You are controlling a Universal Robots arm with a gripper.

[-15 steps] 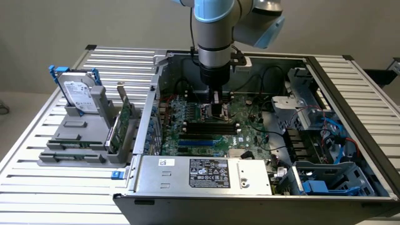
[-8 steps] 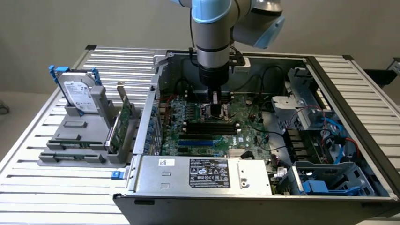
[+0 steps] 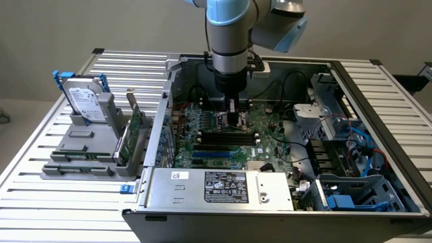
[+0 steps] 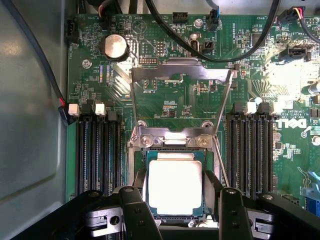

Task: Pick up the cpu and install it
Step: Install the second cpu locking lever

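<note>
My exterior view looks down from above and in front of the open computer case (image 3: 270, 152), taking in much of the table (image 3: 60, 202). My wrist view faces straight down, close over the motherboard (image 4: 175, 105). Both share the socket area (image 4: 172, 150), probably mid-board.

Arm vertical, wrist pointing straight down; tool (image 4: 176, 200) fingers (image 4: 134, 210) spread apart, low.

The raised socket frame (image 4: 181, 75) is standing open beyond the cpu (image 4: 175, 182); black cables (image 4: 210, 52) are crossing above it, and memory slots (image 4: 97, 150) are flanking both sides.
</note>
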